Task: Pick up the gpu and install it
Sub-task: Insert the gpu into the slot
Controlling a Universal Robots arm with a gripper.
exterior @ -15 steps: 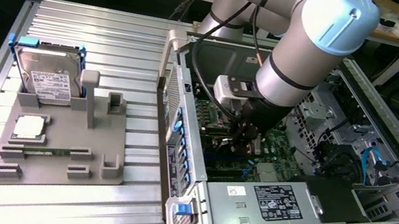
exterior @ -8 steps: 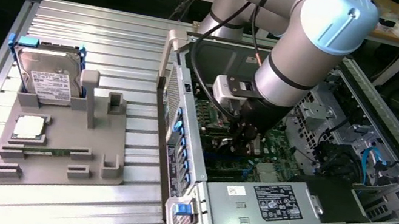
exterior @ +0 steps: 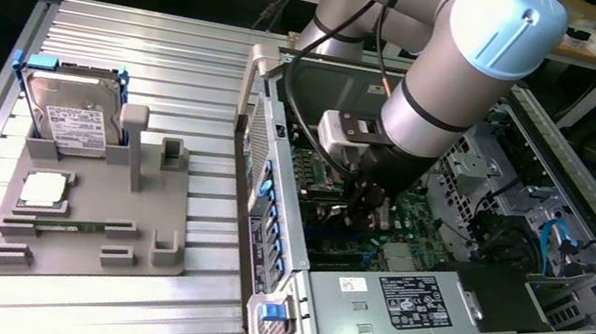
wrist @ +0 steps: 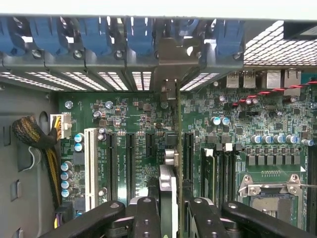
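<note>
My gripper (wrist: 171,210) is shut on the gpu (wrist: 171,158), which I see edge-on as a thin upright card between the two black fingers (wrist: 146,218). Its silver end bracket (wrist: 171,74) reaches the case's rear slot openings under the blue latches (wrist: 138,34). The card stands over the green motherboard (wrist: 133,119), just beside a black expansion slot (wrist: 188,153); I cannot tell whether it is seated. In the exterior view the gripper (exterior: 362,208) is deep inside the open computer case (exterior: 272,172), with the arm hiding the card.
A grey holder tray (exterior: 87,249) lies on the metal table at the exterior view's left, carrying a hard drive (exterior: 74,118), a processor chip (exterior: 45,190) and a memory stick (exterior: 60,226). Inside the case are the power supply (exterior: 409,302), a white slot (wrist: 90,168) and yellow-black cables (wrist: 34,139).
</note>
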